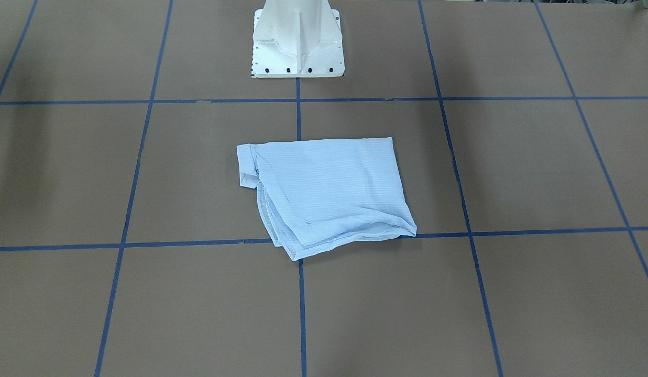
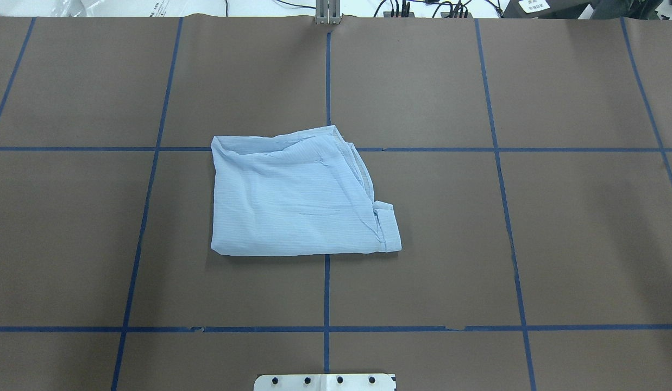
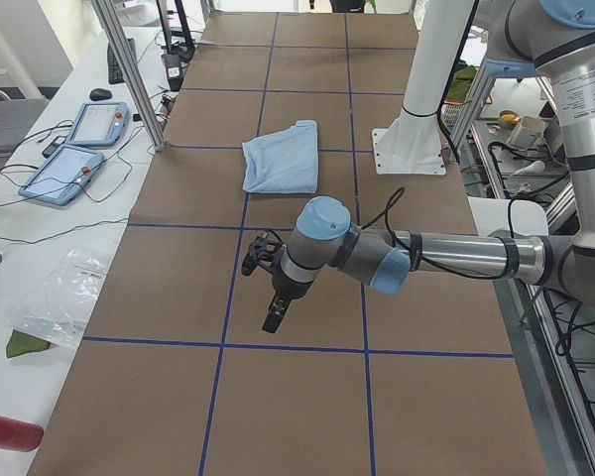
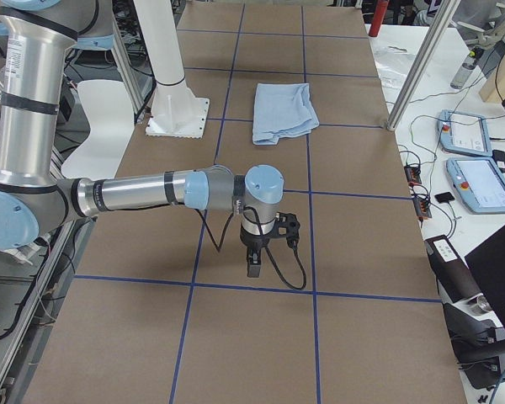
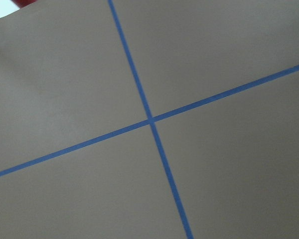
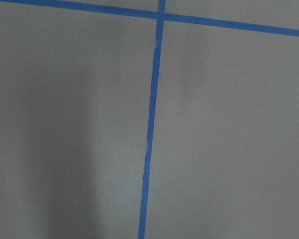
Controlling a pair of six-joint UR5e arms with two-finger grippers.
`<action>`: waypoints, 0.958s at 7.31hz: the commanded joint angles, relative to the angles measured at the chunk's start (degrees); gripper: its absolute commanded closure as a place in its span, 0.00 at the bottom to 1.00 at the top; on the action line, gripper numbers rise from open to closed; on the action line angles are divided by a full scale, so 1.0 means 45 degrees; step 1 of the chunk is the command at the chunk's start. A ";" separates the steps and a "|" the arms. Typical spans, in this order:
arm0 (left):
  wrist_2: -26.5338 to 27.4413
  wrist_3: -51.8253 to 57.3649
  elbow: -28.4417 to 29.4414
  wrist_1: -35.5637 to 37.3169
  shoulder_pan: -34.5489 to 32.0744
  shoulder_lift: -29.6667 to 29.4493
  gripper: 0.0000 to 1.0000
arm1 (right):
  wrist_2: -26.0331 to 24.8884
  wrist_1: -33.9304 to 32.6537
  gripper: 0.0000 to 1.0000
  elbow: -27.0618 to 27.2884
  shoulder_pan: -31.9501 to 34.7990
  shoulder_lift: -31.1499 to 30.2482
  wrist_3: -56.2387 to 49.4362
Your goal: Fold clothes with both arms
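The clothes, one light blue striped shirt, lie folded into a rough rectangle at the middle of the brown table, with a cuff sticking out at one corner. The shirt also appears in the side views. Nothing touches it. The left arm's gripper hangs high over bare table, well away from the shirt toward the table's left end. The right arm's gripper points down over bare table toward the right end. Both are open. Both wrist views hold tabletop and blue tape, the left also a bit of a red object at its top left corner.
The white pedestal base stands at the robot's edge of the table. Blue tape lines divide the table into squares. Two teach pendants and cables lie on a side bench, beside an aluminium post.
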 commanded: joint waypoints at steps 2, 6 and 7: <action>-0.1848 0.0391 0.1098 0.0118 -0.0388 0.0197 0.00 | 0.0183 0.0026 0.00 0.0007 0.0029 -0.0014 -0.0045; -0.2524 0.0334 0.0609 0.0900 -0.0408 0.0611 0.00 | 0.0516 0.1257 0.00 0.0105 0.0088 -0.0503 -0.0026; -0.2485 0.0275 0.0667 0.1171 -0.0388 0.0552 0.00 | 0.0535 0.1237 0.00 0.0105 0.0088 -0.0522 -0.0045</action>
